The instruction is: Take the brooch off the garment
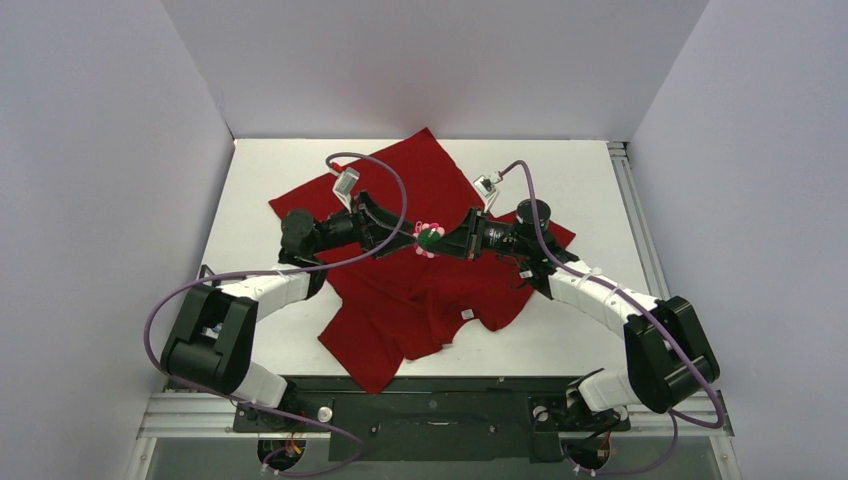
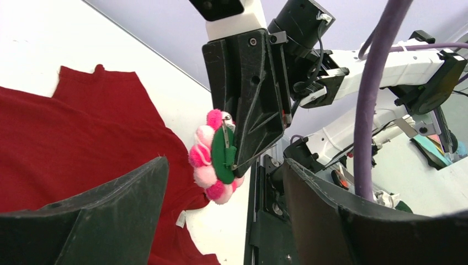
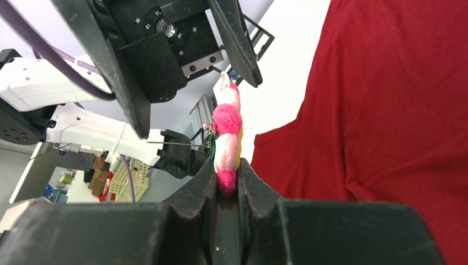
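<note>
The dark-red T-shirt (image 1: 420, 270) lies crumpled on the white table, its small white tag (image 1: 466, 314) near the front. The brooch (image 1: 428, 238), pink petals with a green back, is held in the air above the shirt, free of the cloth. My right gripper (image 1: 440, 240) is shut on the brooch (image 3: 226, 138), pinching its lower petal edge-on. My left gripper (image 1: 405, 238) is open just left of the brooch; in the left wrist view the brooch (image 2: 212, 157) hangs beyond my wide-apart fingers (image 2: 110, 215), its pin needle sticking out.
White walls enclose the table on three sides. A metal rail (image 1: 640, 230) runs along the right edge. Purple cables (image 1: 370, 160) loop over both arms. The shirt (image 2: 72, 138) spreads under the left gripper and also shows in the right wrist view (image 3: 397, 110).
</note>
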`<action>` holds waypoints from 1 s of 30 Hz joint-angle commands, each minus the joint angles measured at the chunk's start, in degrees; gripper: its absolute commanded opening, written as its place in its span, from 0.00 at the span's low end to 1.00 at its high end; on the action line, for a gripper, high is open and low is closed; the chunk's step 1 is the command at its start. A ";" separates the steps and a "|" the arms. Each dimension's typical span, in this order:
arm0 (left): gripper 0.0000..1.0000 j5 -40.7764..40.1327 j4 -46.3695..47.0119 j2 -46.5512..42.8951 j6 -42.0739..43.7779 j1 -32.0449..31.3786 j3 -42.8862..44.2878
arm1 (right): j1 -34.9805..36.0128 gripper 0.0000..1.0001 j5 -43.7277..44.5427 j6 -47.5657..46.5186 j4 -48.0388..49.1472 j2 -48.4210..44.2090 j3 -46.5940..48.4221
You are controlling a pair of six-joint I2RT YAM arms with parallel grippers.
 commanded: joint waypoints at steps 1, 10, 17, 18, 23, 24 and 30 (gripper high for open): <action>0.69 3.30 3.45 -1.98 -0.65 2.20 0.23 | -0.31 0.00 -2.22 -2.33 3.28 -2.71 -0.17; 0.52 3.53 -5.87 -0.85 2.34 -1.55 2.75 | 1.21 0.00 -5.15 -6.29 -0.03 -2.99 0.01; 0.37 4.16 -6.94 0.85 2.03 -3.81 3.31 | 1.86 0.00 -6.05 -8.23 -1.92 -3.39 0.61; 0.36 4.17 -6.53 1.13 1.77 -3.84 3.26 | 1.94 0.00 -6.31 -8.73 -2.23 -3.48 0.68; 0.25 4.68 -1.63 2.44 -2.05 -3.94 2.82 | 2.02 0.00 -6.73 -9.86 -3.53 -3.57 0.62; 0.23 4.70 -0.72 2.84 -2.38 -3.91 2.65 | 2.02 0.00 -6.80 -9.95 -3.56 -3.61 0.60; 0.01 4.90 0.76 3.49 -3.57 -3.88 2.13 | 2.02 0.00 -6.78 -9.88 -3.59 -3.81 0.65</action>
